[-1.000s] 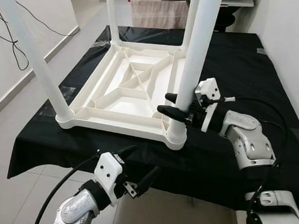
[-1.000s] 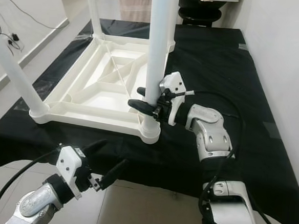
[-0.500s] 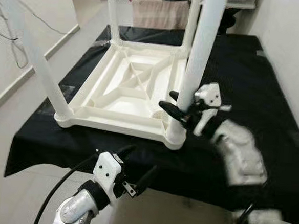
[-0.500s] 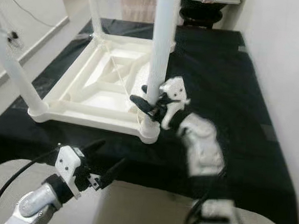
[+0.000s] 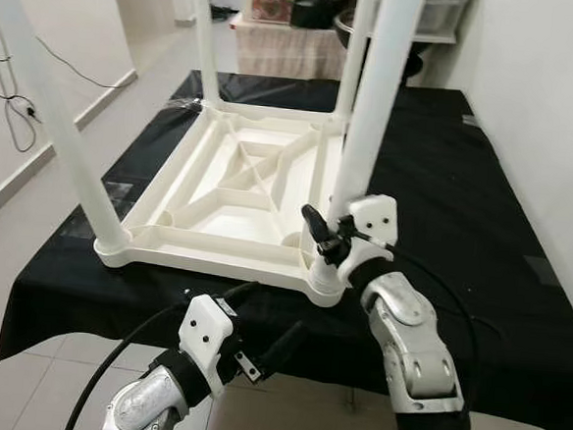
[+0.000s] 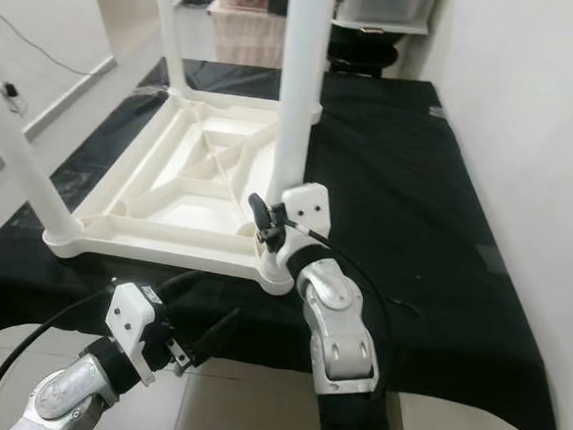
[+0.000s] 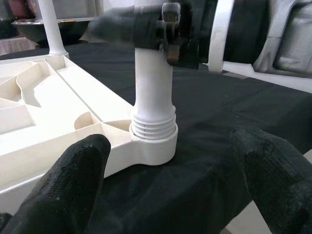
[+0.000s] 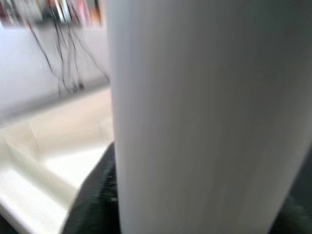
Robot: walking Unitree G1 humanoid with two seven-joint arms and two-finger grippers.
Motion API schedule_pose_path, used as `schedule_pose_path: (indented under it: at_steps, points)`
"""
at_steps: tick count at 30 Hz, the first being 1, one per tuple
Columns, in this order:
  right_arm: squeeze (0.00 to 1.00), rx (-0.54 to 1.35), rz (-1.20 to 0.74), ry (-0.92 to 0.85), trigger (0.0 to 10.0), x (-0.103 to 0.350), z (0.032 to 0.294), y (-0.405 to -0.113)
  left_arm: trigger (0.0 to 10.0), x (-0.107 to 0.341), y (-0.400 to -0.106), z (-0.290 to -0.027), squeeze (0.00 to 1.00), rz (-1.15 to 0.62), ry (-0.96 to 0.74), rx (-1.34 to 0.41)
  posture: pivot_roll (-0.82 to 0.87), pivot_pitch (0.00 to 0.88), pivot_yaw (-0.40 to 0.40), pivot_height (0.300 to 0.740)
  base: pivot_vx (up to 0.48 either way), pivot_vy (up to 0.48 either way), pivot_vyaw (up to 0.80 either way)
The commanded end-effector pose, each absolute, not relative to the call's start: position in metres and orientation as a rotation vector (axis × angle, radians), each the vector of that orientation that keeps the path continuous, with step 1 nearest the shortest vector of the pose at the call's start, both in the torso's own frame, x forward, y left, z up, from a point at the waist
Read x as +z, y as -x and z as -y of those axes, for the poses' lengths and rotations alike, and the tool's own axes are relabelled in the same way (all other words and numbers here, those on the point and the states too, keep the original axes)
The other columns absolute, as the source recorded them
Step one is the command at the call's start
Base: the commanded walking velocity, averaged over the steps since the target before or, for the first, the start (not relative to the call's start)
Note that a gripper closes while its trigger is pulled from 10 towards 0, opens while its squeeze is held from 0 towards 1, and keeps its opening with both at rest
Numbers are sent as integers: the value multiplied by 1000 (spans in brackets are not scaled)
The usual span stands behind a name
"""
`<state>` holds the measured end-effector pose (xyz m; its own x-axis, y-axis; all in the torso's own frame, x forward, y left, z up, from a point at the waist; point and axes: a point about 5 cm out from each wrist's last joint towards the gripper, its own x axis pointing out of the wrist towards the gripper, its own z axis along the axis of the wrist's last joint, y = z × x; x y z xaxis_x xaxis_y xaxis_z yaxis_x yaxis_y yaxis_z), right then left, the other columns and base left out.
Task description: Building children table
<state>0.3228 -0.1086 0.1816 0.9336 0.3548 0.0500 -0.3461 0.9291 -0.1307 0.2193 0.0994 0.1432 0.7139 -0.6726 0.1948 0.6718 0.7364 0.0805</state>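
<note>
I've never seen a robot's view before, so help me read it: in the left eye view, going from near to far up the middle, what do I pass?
Left gripper → edge of the black cloth → upside-down white tabletop → far table legs → cluttered furniture behind.

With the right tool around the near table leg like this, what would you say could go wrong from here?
1. The threads at the base of the near leg are exposed above the socket, so it may be only partly seated; turning it tilted could cross-thread it.
2. The upturned tabletop lies near the front edge of the black cloth, and the left tool hovers open off it, so twisting might drag it.
</note>
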Motion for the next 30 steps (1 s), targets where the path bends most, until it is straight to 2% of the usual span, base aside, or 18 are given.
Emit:
schedule_pose_path:
  at_steps: [1, 5, 6, 7, 8, 10, 11, 13, 17, 23, 24, 30]
  points:
    - [1000, 365, -21, 92, 10000, 163, 112, -323, 10000, 139, -219, -102, 0, 200, -6, -733, -70, 152, 15, 740, 0, 0, 0]
    - [1000, 475, 27, 47, 10000, 177, 106, -322, 10000, 139, -219, -102, 0, 200, -5, -737, -71, 151, 15, 740, 0, 0, 0]
    - [1000, 608, 63, 37, 10000, 188, 104, -322, 10000, 139, -219, -101, 0, 199, -4, -739, -68, 149, 14, 740, 0, 0, 0]
    - [624, 747, 88, 61, 10000, 198, 103, -322, 10000, 139, -219, -101, 0, 200, -4, -738, -66, 149, 12, 740, 0, 0, 0]
    - [624, 839, 100, 81, 10000, 204, 104, -321, 10000, 139, -219, -100, 0, 200, -4, -738, -66, 149, 12, 740, 0, 0, 0]
    - [624, 839, 100, 81, 10000, 204, 104, -321, 10000, 139, -219, -100, 0, 200, -4, -738, -66, 149, 12, 740, 0, 0, 0]
    - [0, 933, 111, 141, 10000, 208, 106, -321, 10000, 139, -219, -100, 0, 201, -3, -736, -68, 147, 11, 740, 0, 0, 0]
    - [0, 1066, 95, 222, 10000, 210, 111, -325, 10000, 139, -220, -99, 0, 202, -1, -734, -63, 146, 7, 740, 0, 0, 0]
    - [0, 1160, 83, 246, 10000, 217, 116, -337, 10000, 139, -219, -98, 0, 202, 0, -734, -57, 145, 6, 740, 0, 0, 0]
    - [0, 1199, 81, 224, 9804, 226, 115, -348, 10000, 139, -219, -98, 0, 202, 1, -733, -53, 145, 6, 740, 0, 0, 0]
    - [0, 1212, 77, 219, 0, 227, 115, -351, 10000, 139, -218, -98, 0, 201, 1, -733, -49, 146, 6, 740, 0, 0, 0]
    - [0, 1233, 78, 206, 0, 227, 121, -355, 10000, 138, -217, -98, 0, 198, 2, -733, -50, 147, 10, 740, 0, 0, 0]
